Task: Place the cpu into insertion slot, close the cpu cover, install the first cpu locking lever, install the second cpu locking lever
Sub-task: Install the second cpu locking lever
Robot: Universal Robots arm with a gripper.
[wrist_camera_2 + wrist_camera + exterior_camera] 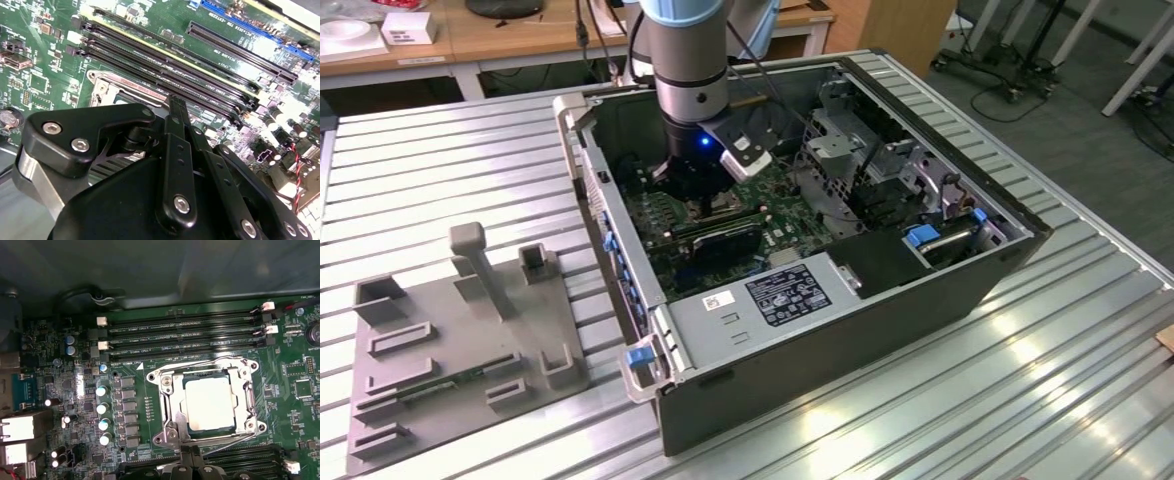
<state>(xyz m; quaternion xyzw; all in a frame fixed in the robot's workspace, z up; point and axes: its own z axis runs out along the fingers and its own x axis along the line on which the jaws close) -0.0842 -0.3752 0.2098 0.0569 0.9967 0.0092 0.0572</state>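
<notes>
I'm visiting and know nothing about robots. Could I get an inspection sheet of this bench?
Surface: ribbed silvery metal table, holding an open black computer case.
Job's things: pale square cpu seated under the thin silvery metal cpu cover, which looks lowered.
Clutter: grey plastic fixture tray at the exterior view's left.
Grippers: black end effector low beside the cover's edge.
Cables: thin red and black wires over the green motherboard.
Surroundings: wooden desks behind.
</notes>
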